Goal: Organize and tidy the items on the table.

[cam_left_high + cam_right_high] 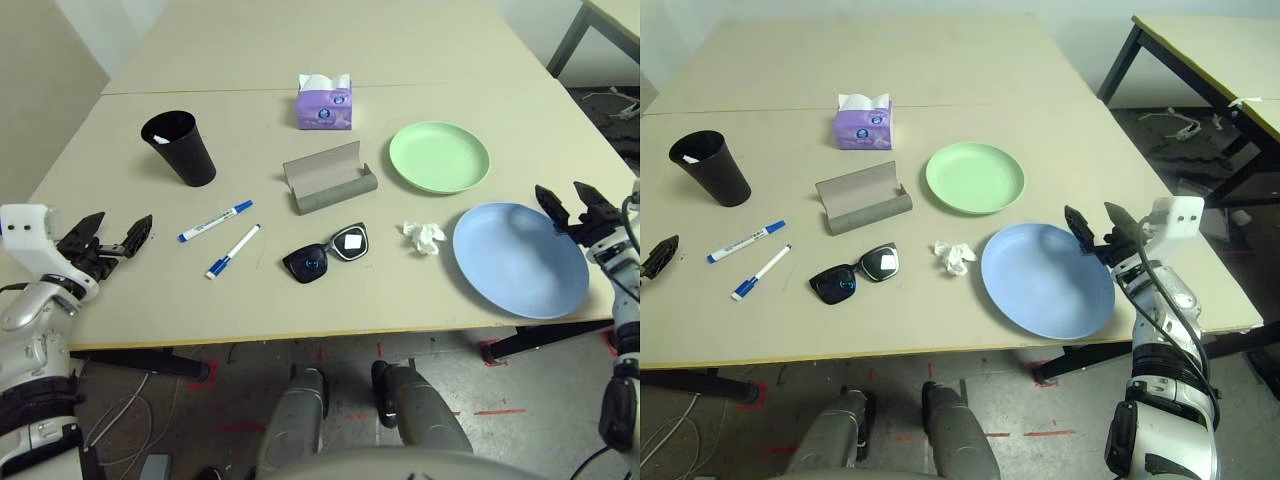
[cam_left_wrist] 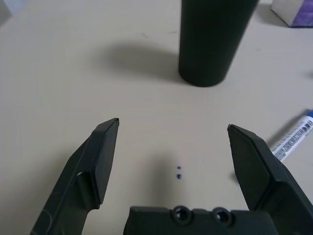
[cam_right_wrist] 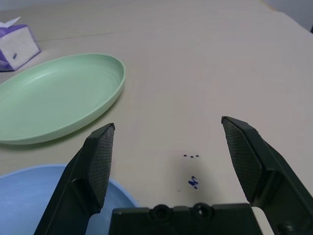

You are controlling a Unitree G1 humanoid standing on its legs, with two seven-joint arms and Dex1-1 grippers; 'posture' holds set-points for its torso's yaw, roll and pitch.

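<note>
Both hands hover spread wide and empty: the left hand (image 1: pixel 118 237) at the counter's (image 1: pixel 250 300) left edge near the black cup (image 1: pixel 180 147) and two markers (image 1: pixel 215 222) (parallel, apart), the right hand (image 1: pixel 1098 228) just beside the blue plate (image 1: pixel 1045 278). Sunglasses (image 1: pixel 327 252), tissue (image 1: pixel 423 236), glasses case (image 1: pixel 328 178) and green plate (image 1: pixel 439 156) lie mid-counter.

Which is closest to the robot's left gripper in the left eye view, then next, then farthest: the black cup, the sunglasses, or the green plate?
From the left gripper, open at the table's left edge:
1. Black cup, just beyond it.
2. Sunglasses, near the table's middle.
3. Green plate, far across on the right side.
</note>
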